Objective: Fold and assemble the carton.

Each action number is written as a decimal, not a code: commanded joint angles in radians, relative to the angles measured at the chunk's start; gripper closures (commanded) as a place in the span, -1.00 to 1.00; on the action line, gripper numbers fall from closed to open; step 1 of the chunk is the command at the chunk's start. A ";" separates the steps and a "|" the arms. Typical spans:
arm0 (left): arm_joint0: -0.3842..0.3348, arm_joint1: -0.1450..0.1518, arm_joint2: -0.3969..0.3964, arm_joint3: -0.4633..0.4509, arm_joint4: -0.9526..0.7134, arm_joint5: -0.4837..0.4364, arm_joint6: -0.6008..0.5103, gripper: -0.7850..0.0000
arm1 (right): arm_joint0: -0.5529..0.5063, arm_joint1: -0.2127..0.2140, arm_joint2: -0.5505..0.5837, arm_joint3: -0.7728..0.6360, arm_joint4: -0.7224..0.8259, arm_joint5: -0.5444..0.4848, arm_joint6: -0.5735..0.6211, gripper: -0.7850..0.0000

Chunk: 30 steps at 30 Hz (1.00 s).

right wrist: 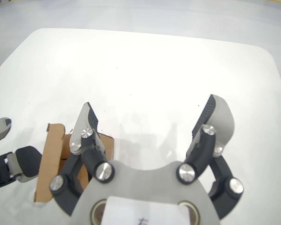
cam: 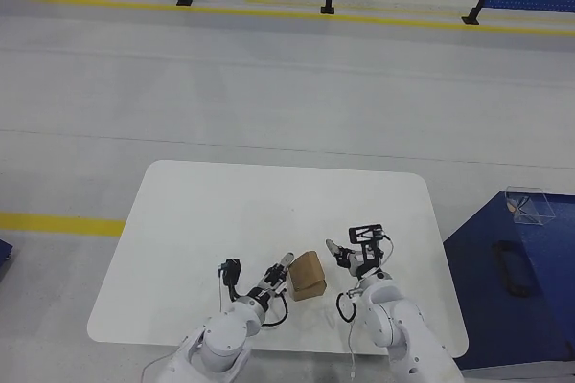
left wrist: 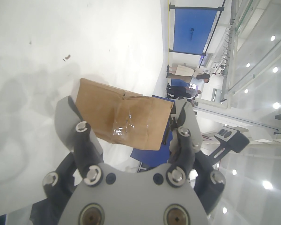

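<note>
Gaping wide, the left hand (left wrist: pixel 124 99) sits close against the carton (cam: pixel 308 275), its two fingers level with the box's opposite edges. The pad on the right of the left wrist view does not press the cardboard; whether the other one does cannot be told. The right hand (right wrist: pixel 149 101) is likewise spread wide and holds nothing. It hangs over bare tabletop (cam: pixel 268 201) just beside the carton's other side.

The carton stands between the two hands, on the part of the tabletop nearest the robot. It is a small block of plain brown cardboard, and the right wrist view shows one flat panel standing on edge along its side. A strip of clear tape (left wrist: pixel 121 127), glossy and wrinkled, crosses the face toward the left hand. Both hands have smooth grey finger shells with black ribbed pads on dark linkages. The tabletop is white and matte with rounded corners, marked by a few dark specks.
</note>
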State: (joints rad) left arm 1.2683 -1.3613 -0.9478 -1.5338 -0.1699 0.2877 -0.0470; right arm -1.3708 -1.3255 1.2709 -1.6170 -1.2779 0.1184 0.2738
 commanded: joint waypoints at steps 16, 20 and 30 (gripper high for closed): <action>-0.048 -0.024 0.065 0.094 0.047 0.002 -0.070 0.00 | 0.003 0.004 0.011 0.052 -0.032 -0.062 -0.027 -1.00; -0.052 -0.029 0.069 0.103 0.049 -0.003 -0.066 0.02 | 0.009 0.004 0.025 0.057 -0.022 -0.055 -0.015 -1.00; -0.037 -0.033 0.057 0.098 0.057 -0.013 -0.074 0.06 | 0.025 0.003 -0.011 0.095 -0.069 -0.101 0.015 -1.00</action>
State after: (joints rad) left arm 1.2291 -1.3938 -0.8911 -1.4365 -0.1136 0.2742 -0.1187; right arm -1.3463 -1.3220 1.2626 -1.5253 -1.3454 0.0164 0.2911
